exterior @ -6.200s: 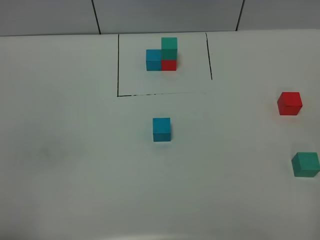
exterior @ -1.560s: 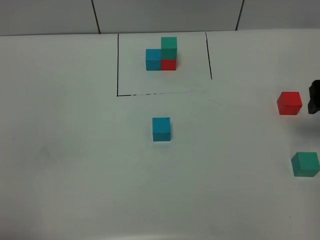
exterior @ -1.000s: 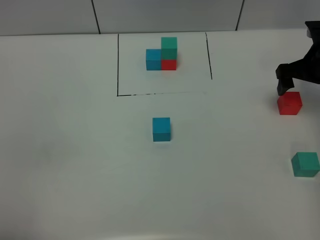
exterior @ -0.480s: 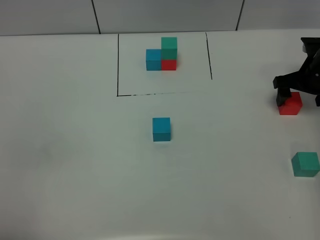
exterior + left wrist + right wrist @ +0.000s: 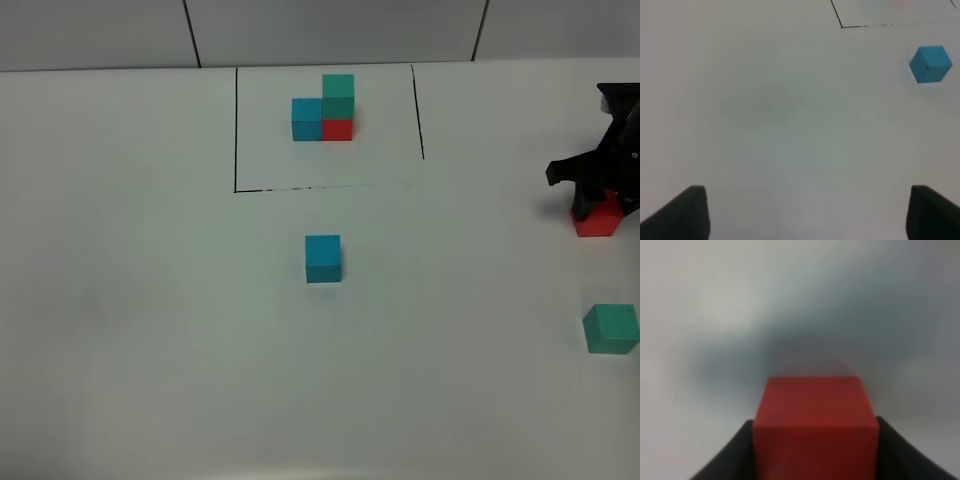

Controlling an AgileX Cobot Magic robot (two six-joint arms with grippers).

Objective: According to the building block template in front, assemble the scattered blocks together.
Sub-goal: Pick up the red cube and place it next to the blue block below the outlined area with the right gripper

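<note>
right wrist view has the right gripper [image 5: 815, 460] pinching the red cube [image 5: 814, 405], while the left gripper [image 5: 805, 215] hangs spread wide, apart from the blue cube [image 5: 931, 64].

— What sits on the table [image 5: 150, 330]?
— A white top before me. The template [image 5: 325, 108] stands at the far side, inside a black line [image 5: 236, 130]. A blue cube [image 5: 323, 259] sits mid-table, just in front of that line.
— And on your right?
— A red cube [image 5: 603, 222] and a green cube [image 5: 611, 329], near the edge, well apart.
</note>
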